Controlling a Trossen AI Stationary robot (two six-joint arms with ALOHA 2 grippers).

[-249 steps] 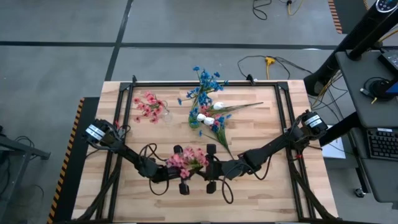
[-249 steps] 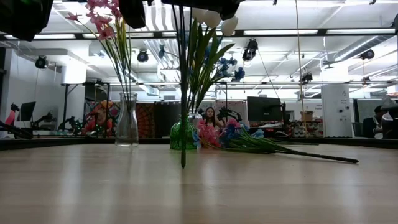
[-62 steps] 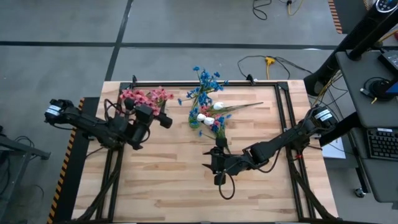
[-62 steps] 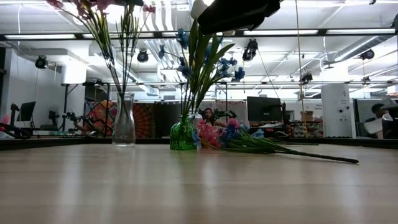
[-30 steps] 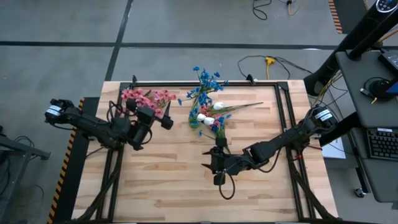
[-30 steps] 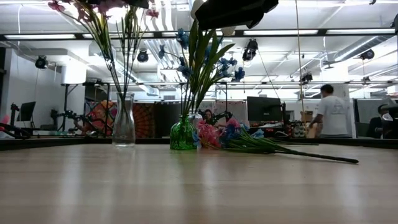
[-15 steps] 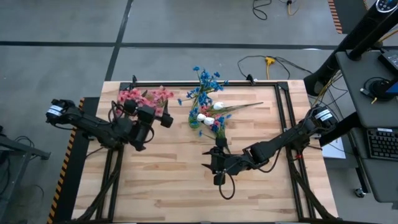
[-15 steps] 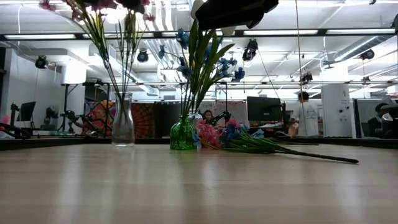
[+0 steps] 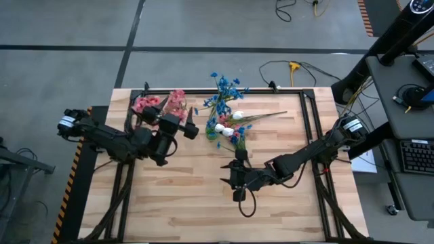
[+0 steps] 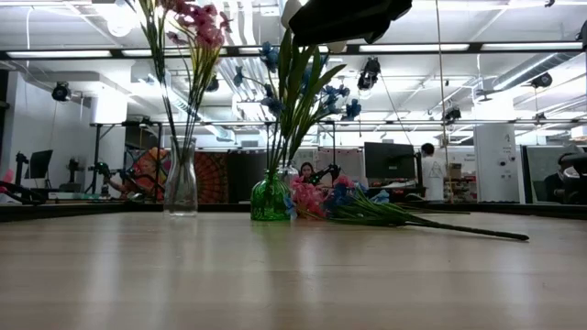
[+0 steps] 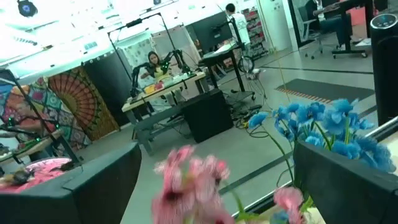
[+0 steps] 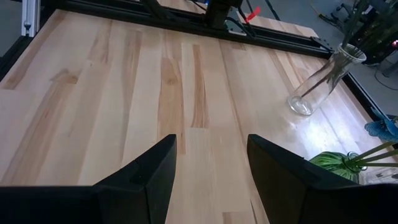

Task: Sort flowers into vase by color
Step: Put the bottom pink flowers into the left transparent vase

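Observation:
Pink flowers [image 10: 195, 23] stand with their stems in a clear glass vase [image 10: 181, 179] at the table's far left. Blue flowers [image 9: 224, 91] and white blossoms [image 9: 227, 125] stand in a green vase [image 10: 270, 197]. More flowers [image 10: 367, 213] lie on the table right of the green vase. My left gripper [image 9: 182, 126] hovers open above the clear vase, beside the pink blossoms [image 11: 186, 180], which show blurred between its fingers. My right gripper [image 9: 230, 179] stands open above the table's middle with nothing between its fingers [image 12: 149, 174].
A black frame [image 9: 224, 90] runs along the table's far edge and sides. Bare wood [image 12: 155, 93] stretches in front of my right gripper. Beyond the table, people and desks show in the room.
My left gripper has moved toward the table's far left, over to the clear vase, and opened. More pink blossoms have been added to the clear vase while the vase has stayed in place.

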